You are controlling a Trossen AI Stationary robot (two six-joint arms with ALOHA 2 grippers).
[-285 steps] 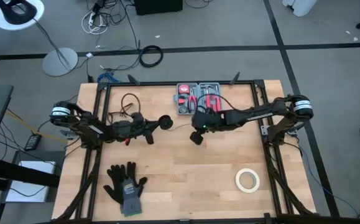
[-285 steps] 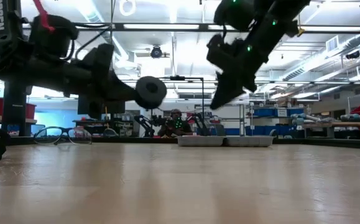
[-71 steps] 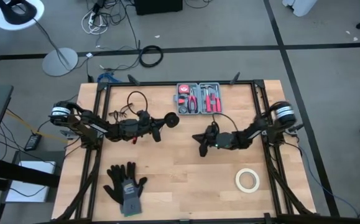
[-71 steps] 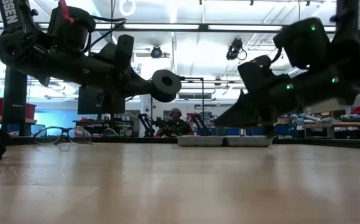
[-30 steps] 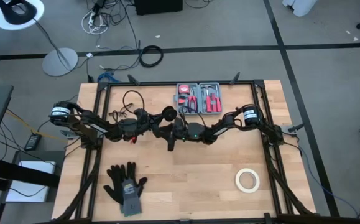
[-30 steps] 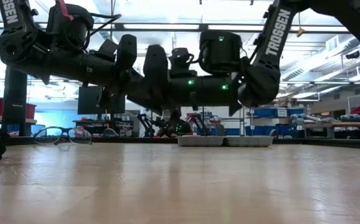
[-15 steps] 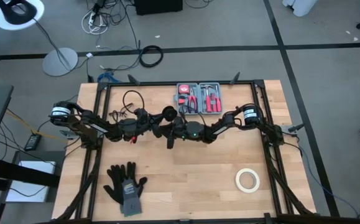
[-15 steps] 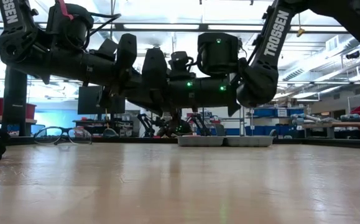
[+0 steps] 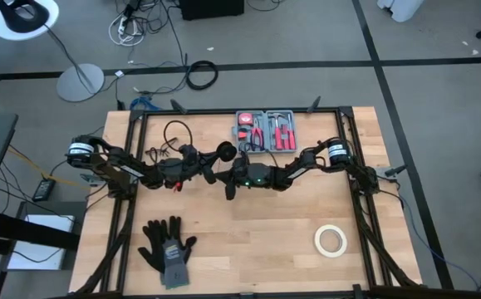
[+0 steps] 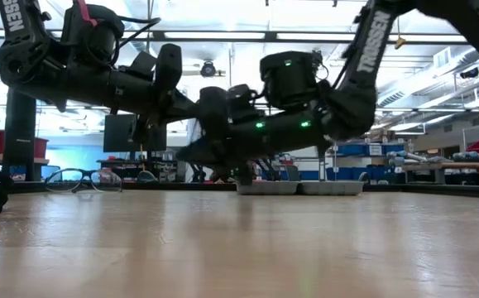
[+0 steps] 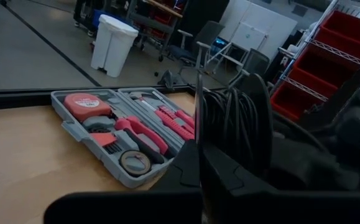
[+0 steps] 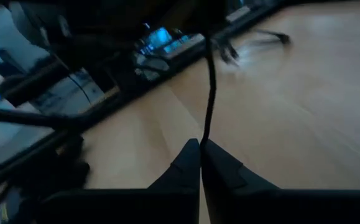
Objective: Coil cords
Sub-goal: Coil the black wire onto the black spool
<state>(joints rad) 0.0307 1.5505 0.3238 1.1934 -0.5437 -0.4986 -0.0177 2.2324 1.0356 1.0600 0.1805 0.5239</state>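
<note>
Cords (image 12: 209,93) run taut from our right pincer (image 12: 201,144), which pinches the wire. Our left pincer (image 11: 198,146), at twelve o'clock from it, clamps the coiled bundle (image 11: 232,124).

one cord (image 9: 172,133), two arms, one tape roll (image 9: 330,240), one tool case (image 9: 266,131)

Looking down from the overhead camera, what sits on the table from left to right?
Gloves → left gripper → right gripper → tool case → tape roll.
</note>
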